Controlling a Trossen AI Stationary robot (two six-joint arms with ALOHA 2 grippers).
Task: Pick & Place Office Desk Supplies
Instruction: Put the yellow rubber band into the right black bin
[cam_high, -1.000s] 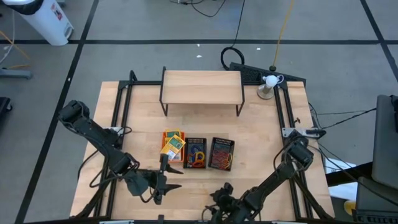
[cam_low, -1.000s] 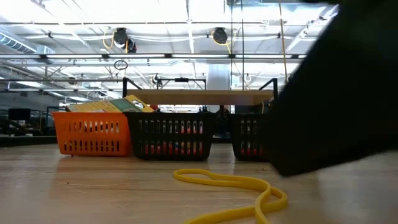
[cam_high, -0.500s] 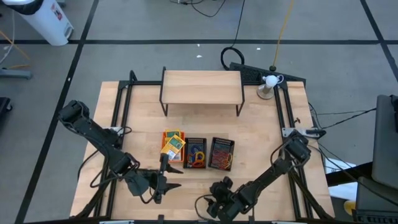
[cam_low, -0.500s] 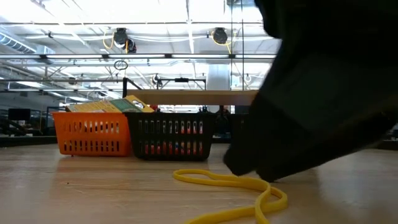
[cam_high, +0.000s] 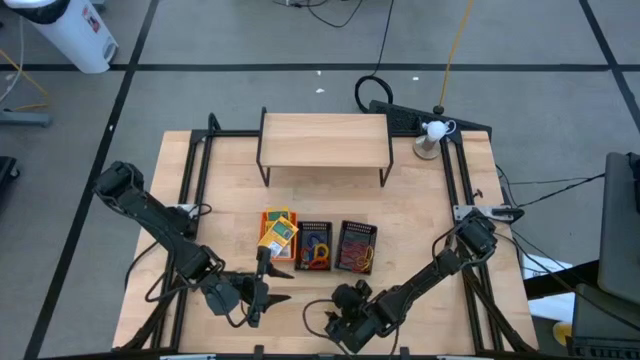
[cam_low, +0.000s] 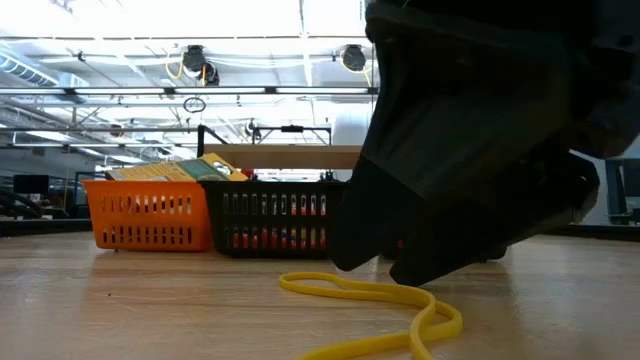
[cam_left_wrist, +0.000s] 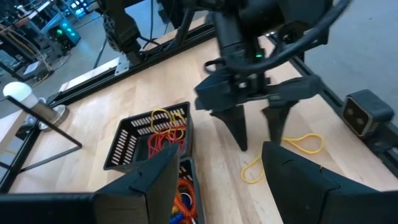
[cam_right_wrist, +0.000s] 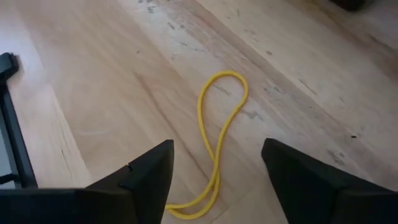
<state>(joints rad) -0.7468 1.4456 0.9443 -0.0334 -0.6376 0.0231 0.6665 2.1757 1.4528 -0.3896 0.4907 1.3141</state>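
The right gripper (cam_left_wrist: 256, 127) hangs low over the front of the table (cam_high: 420, 215), fingers pointing down and spread wide, holding nothing. A yellow band (cam_right_wrist: 217, 149) lies flat on the wood just under and between the fingers (cam_right_wrist: 140, 180), not touching them as far as the wrist view shows. The band is a long, narrow loop pinched to a figure-eight; in the right wrist view its long axis runs straight away from the gripper, the rounder end farthest off. In the low view the band (cam_low: 375, 300) lies in front of the bins, with the dark gripper body just above it.

The left gripper (cam_high: 262, 297) waits near the front left of the table, fingers wide apart and empty, pointed toward the right gripper.

Behind the band three bins stand in a row at mid-table: an orange bin (cam_low: 150, 215) with yellow-and-green packs (cam_high: 279, 230), then a black bin (cam_high: 314, 246) and a second black bin (cam_high: 356, 247), both holding bands. A shelf (cam_high: 325, 140) stands at the back
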